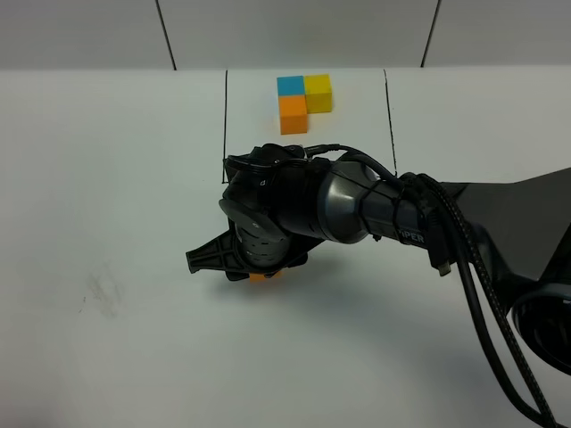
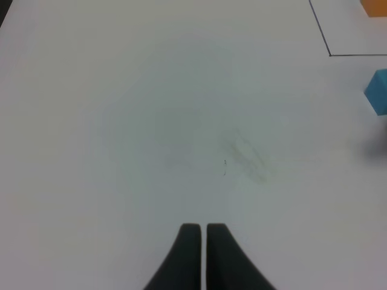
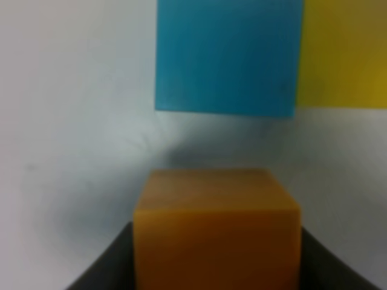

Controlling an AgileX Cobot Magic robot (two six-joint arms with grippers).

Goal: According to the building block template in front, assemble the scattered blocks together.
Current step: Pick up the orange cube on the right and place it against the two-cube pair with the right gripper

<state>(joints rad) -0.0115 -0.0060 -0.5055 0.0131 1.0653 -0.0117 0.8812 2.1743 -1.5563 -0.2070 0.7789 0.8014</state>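
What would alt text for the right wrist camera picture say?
An orange cube sits gripped between two dark fingers, close to the camera. Beyond it on the white table lie a blue cube and a yellow cube, side by side.

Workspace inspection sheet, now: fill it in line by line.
Surface: white table, faint grey smudge at its left.
Job's things: building block template of blue, yellow and orange cubes between thin black lines; loose blue cube beside loose yellow cube; loose orange cube.
Clutter: nothing seen.
Grippers: right claw shut on the loose orange cube, near the other two; left claw shut, holding nothing, over bare table.
Cables: black bundle along the right arm.
Surroundings: pale panelled wall behind the table.
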